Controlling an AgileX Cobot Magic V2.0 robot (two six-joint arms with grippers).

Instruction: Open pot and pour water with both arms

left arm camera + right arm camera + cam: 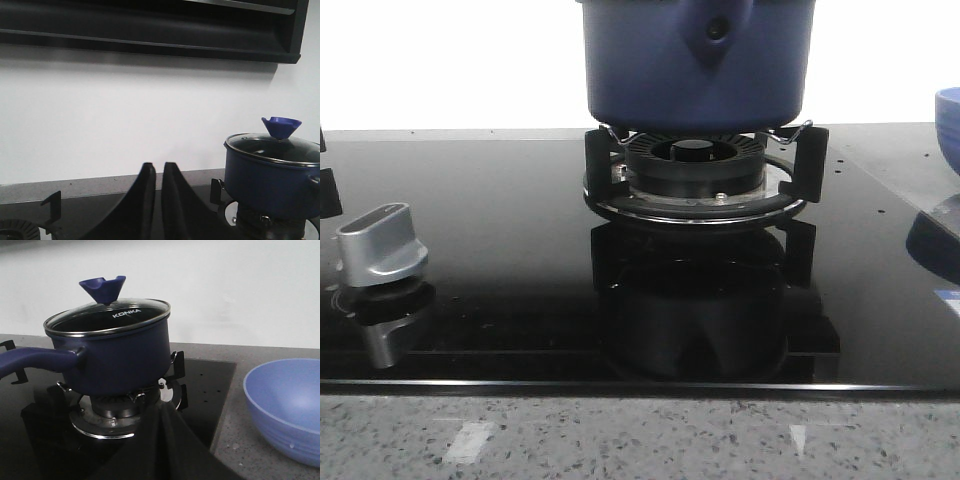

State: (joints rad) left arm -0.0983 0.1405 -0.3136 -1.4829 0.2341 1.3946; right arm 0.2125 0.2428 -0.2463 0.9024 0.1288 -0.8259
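The pot [698,62], dark navy blue, sits on the black burner grate [705,175] of a glossy black glass cooktop [500,290], centred toward the back of the stove in the front view, with a teardrop-shaped mount and round hole facing the camera. In the right wrist view the pot carries a glass lid [107,316] with a steel rim, printed with the white word "KONKA", and topped by a blue funnel-shaped knob [103,288]; a long navy handle [35,360] sticks out sideways from the pot's wall. A lighter-blue bowl [286,407] stands on the grey speckled counter [235,450] just beside the cooktop, on the robot's right, apart from the pot. A silver control knob [382,245] rises from the glass at the left of the front view. The left gripper [157,200] shows two dark fingers pressed nearly together with nothing between them, well short of the pot. The right gripper [162,440] likewise has its fingers closed against each other and empty, in front of the burner.
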